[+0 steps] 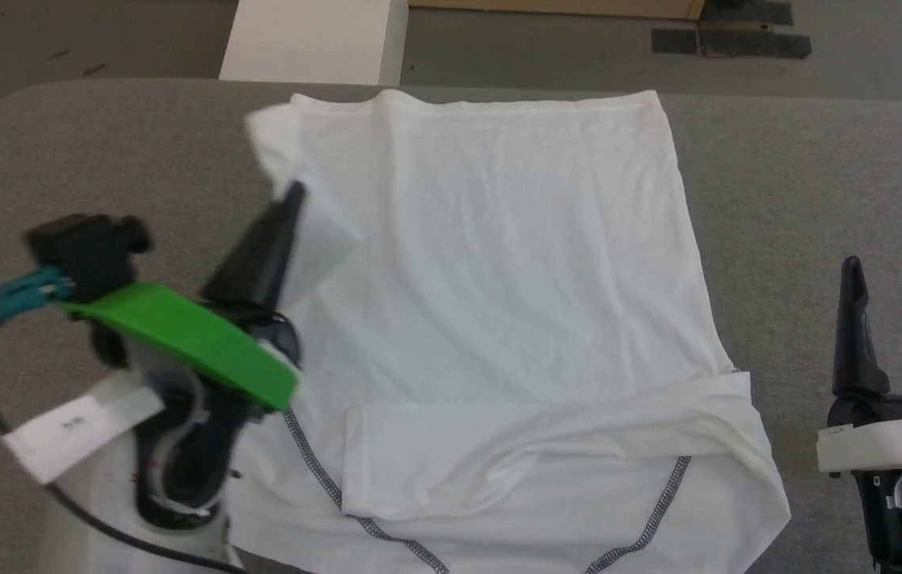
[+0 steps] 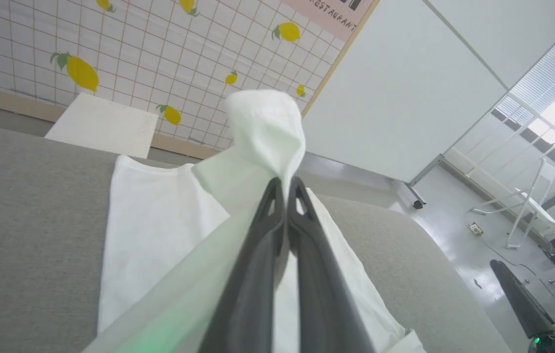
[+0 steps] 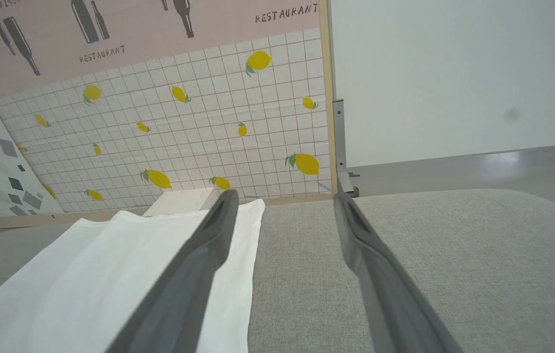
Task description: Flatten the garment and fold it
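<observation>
An edge of the shirt (image 1: 498, 279) was gripped by the left tool (image 1: 293, 193); the rest was spread rightward toward the released right tool (image 1: 889, 275).

The garment (image 1: 514, 319), a white thin-fabric T-shirt with dark contrast stitching, is spread on the grey table (image 1: 817, 175). Its straight hem is laid along the table's far edge, and its stitched sleeve seams are turned toward the near edge. A band of fabric is folded across the body close to that near edge. At the shirt's far left, one corner is lifted clear, pinched between the pressed-together fingers of the left gripper (image 1: 295, 191).
</observation>
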Robot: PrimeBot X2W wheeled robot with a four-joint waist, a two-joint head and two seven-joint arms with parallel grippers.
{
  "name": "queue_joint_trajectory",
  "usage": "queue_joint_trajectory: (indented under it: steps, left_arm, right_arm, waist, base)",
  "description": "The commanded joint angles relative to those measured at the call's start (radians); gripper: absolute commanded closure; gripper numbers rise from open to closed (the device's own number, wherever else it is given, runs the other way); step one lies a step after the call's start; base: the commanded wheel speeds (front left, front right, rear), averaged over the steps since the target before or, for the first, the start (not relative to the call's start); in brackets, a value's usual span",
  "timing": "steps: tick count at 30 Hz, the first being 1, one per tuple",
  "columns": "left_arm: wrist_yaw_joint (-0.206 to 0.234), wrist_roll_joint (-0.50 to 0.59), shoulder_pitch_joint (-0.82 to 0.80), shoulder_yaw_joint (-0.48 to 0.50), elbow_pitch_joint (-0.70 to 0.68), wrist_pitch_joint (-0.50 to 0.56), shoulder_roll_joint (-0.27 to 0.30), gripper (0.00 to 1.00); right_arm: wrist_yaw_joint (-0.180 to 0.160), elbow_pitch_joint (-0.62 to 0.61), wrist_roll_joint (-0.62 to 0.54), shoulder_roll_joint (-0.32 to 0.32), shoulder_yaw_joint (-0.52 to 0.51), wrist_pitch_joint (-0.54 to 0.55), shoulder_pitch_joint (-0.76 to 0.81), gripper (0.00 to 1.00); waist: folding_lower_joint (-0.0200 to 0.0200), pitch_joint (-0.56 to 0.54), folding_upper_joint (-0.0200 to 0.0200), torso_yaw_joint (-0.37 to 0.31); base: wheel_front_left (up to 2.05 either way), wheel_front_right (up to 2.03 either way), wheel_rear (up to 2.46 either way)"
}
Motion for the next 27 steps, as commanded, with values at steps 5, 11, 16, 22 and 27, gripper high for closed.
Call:
queue_joint_trajectory:
  steps: [5,11,16,22,27]
  left_arm:
    - [-0.011,0.017,-0.026,-0.218,0.055,0.065,-0.046,1.00]
    - [-0.014,0.022,-0.061,-0.438,0.223,0.105,-0.064,1.00]
    - [-0.015,0.022,-0.063,-0.574,0.347,0.122,-0.059,1.00]
    - [-0.015,0.012,-0.055,-0.623,0.446,0.164,-0.033,0.00]
    - [-0.005,-0.062,-0.075,-0.502,0.370,0.065,-0.042,0.00]
  right_arm:
    - [-0.001,-0.002,0.012,0.000,0.013,-0.004,0.010,0.00]
    - [-0.001,0.011,0.018,0.000,0.021,-0.011,0.007,0.00]
    - [-0.001,0.019,0.024,0.000,0.020,-0.018,0.011,0.00]
    - [-0.001,0.032,0.033,0.000,0.013,-0.030,0.021,0.00]
    - [-0.001,0.029,0.032,0.000,0.004,-0.025,0.026,0.00]
  waist:
    - [0.0001,-0.035,0.0000,-0.010]
    - [0.0001,-0.032,0.0000,-0.055]
    - [0.0001,-0.029,0.0000,-0.082]
    - [0.0001,-0.037,0.0000,-0.087]
    - [0.0001,-0.059,0.0000,-0.072]
  base:
    - [0.00,0.00,0.00]
    - [0.00,0.00,0.00]
    - [0.00,0.00,0.00]
    - [0.00,0.00,0.00]
    - [0.00,0.00,0.00]
